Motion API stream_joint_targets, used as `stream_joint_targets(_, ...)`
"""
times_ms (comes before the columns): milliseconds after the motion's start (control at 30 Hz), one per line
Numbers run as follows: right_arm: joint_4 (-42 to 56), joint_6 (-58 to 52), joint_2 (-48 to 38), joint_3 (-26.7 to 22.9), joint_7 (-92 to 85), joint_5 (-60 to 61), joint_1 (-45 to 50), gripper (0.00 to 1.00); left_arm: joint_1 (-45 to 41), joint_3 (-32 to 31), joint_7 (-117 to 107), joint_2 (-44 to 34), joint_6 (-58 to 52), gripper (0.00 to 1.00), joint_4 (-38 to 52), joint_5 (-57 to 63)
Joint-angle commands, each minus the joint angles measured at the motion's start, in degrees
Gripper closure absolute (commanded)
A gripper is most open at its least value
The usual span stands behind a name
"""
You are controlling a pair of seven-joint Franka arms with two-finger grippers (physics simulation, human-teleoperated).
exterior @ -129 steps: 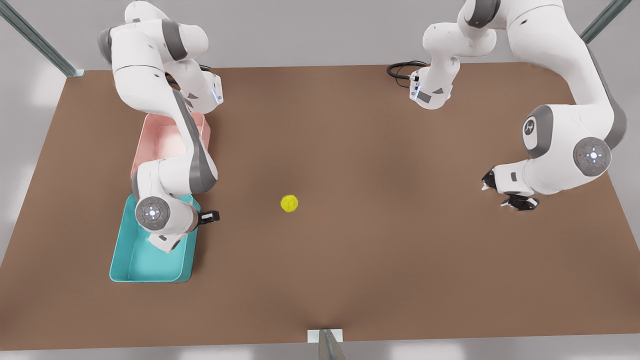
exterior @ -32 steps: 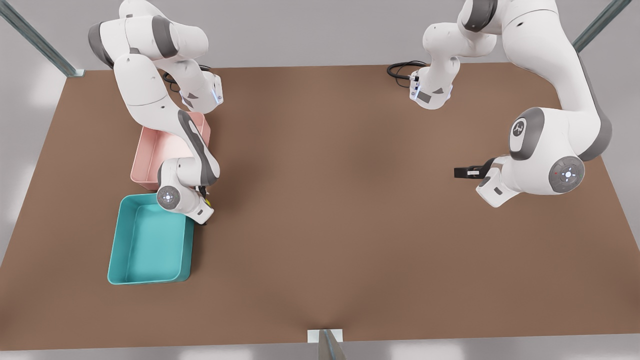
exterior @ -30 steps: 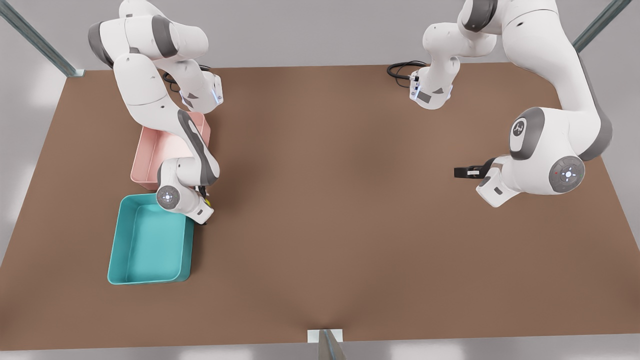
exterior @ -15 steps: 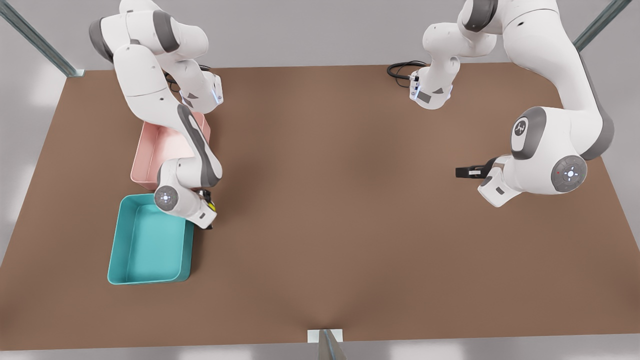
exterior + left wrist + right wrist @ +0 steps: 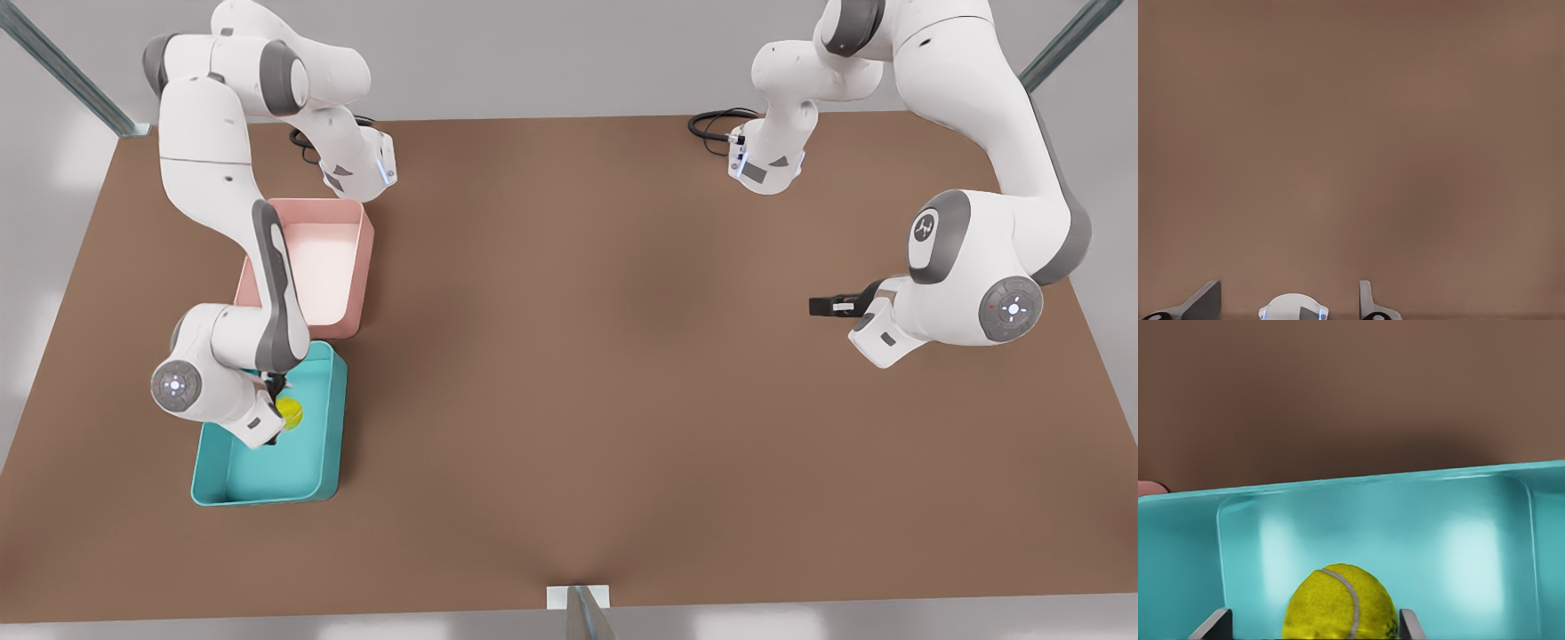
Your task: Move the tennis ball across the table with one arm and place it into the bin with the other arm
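Tennis ball (image 5: 1340, 603) sits between the two fingers of the right gripper (image 5: 1313, 623), seen closest in the right wrist view, with one finger just beside each flank. Whether the fingers press it or have let go cannot be told from these pictures. In the front view the ball (image 5: 289, 411) shows over the floor of the teal bin (image 5: 324, 444), in the half nearer the pink tray, with the right gripper (image 5: 272, 411) at its side; whether it hangs above the floor or rests on it is not clear.

As a judgement, the ball is light, springy and fuzzy, so the felt gives good friction, but it will roll and bounce if dropped from any height. The best hold is across its widest part, one finger on each side, and a release low inside the bin should keep it from hopping over the shallow wall.

Just beyond the bin, toward the back of the worktop (image 5: 578, 373), the pink tray (image 5: 351, 267) lies nearly touching the bin's far rim.

Farther off, on the front view's right, the left gripper (image 5: 822, 307) waits well apart from the bin, above bare worktop; the left wrist view shows its fingers (image 5: 1368, 303) spread wide with nothing between them.
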Motion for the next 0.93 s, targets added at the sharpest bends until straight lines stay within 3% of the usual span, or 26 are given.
stream_joint_targets(0,0.0,-0.9,0.0,0.0,2.6,0.2,0.1,0.00,0.0,0.0,-0.2,-0.1,-0.1,0.00,0.0,0.1)
stream_joint_targets(67,0.2,-4.4,-0.8,0.1,21.8,0.2,0.2,0.00,-0.1,0.0,-0.2,-0.1,-0.1,0.00,0.0,0.1)
stream_joint_targets(100,2.9,-10.2,-0.9,0.1,43.1,-0.2,1.1,0.00,-0.2,-0.1,-0.3,-0.1,0.1,0.00,0.0,0.3)
stream_joint_targets(200,19.4,-26.7,2.5,0.7,103.7,-0.7,3.7,0.00,-0.6,-0.5,-0.3,-0.3,0.2,0.00,1.0,0.4)
stream_joint_targets(233,23.1,-31.1,2.0,0.0,107.9,-4.2,6.8,0.00,-0.6,-0.6,-0.3,-0.3,0.2,0.00,1.0,0.3)
stream_joint_targets(367,27.5,-38.3,-7.9,0.8,106.2,-7.1,6.0,0.00,-0.6,-0.9,-0.3,-0.3,0.2,0.00,2.0,0.4)
stream_joint_targets(433,21.2,-39.5,-15.2,1.2,105.9,-7.0,4.6,0.00,-0.6,-0.9,-0.3,-0.3,0.1,0.00,2.0,0.4)
stream_joint_targets(500,14.7,-37.6,-20.5,7.9,106.1,-6.5,-1.8,0.00,-0.5,-1.1,-0.3,-0.3,0.1,0.00,2.0,0.4)
stream_joint_targets(533,10.6,-35.7,-23.4,8.7,106.0,-5.2,-3.5,0.00,-0.5,-1.1,-0.3,-0.3,0.0,0.00,2.0,0.4)
stream_joint_targets(900,7.1,-34.6,-26.0,8.7,105.8,-4.3,-4.5,0.00,-0.3,-1.1,-0.3,-0.4,-0.6,0.00,2.1,0.4)
